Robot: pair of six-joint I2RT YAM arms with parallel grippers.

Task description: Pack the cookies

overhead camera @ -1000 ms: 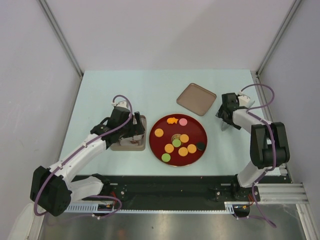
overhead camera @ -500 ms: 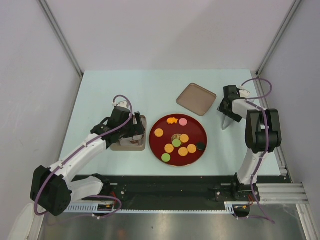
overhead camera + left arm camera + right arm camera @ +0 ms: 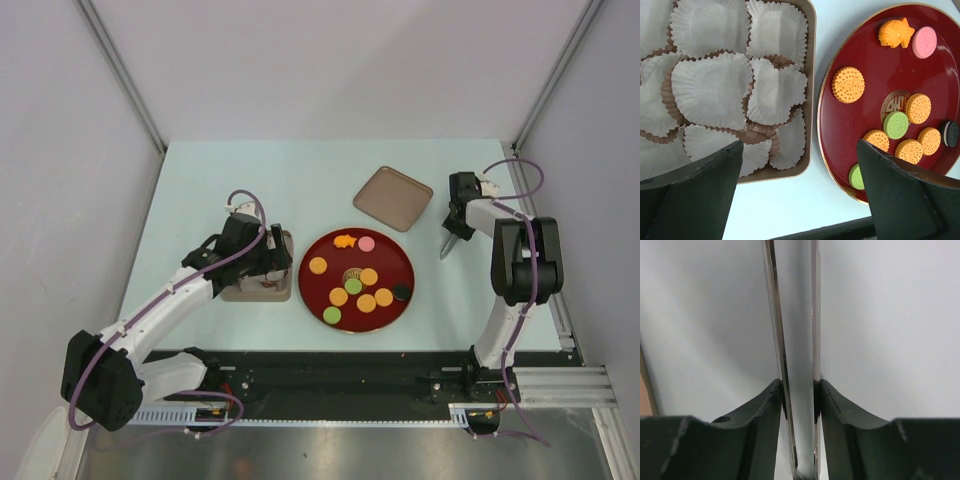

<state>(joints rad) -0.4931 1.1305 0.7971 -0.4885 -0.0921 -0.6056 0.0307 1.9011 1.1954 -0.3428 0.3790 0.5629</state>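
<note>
- Your left gripper (image 3: 800, 146) hangs over the seam between the brown tray (image 3: 810, 100) of paper cups (image 3: 710, 90) and the dark-red plate (image 3: 852, 127). Its fingers are spread wide with nothing between them.
- In the wrist view, one finger sits over the cups at the tray's near side and the other over the plate's near-left rim.
- All the cookies (image 3: 848, 85) lie flat on the red plate in the middle of the table (image 3: 250, 180), just right of the cup tray. None is in a cup.
- At the plate's far side you've got the irregular orange piece (image 3: 895, 33), with the pink cookie (image 3: 924, 42) touching it on the right.
- One orange disc sits alone toward the left. The cluster to the near right is four more orange ones around a green cookie (image 3: 896, 125).
- The black cookie (image 3: 951, 133) is at the right edge, and a second green one is at the near rim, partly hidden behind your finger.
- Over on the right, your right gripper (image 3: 799, 390) is pinching a pair of metal tongs (image 3: 800, 315). Its fingers (image 3: 765, 410) press on both blades from the outside.
- Those tongs hang right of the plate, well apart from it and tilted toward the near-left. You can't tell whether their tips touch the table.
- An empty brown tray (image 3: 392, 197) lies beyond the plate, left of that gripper.
</note>
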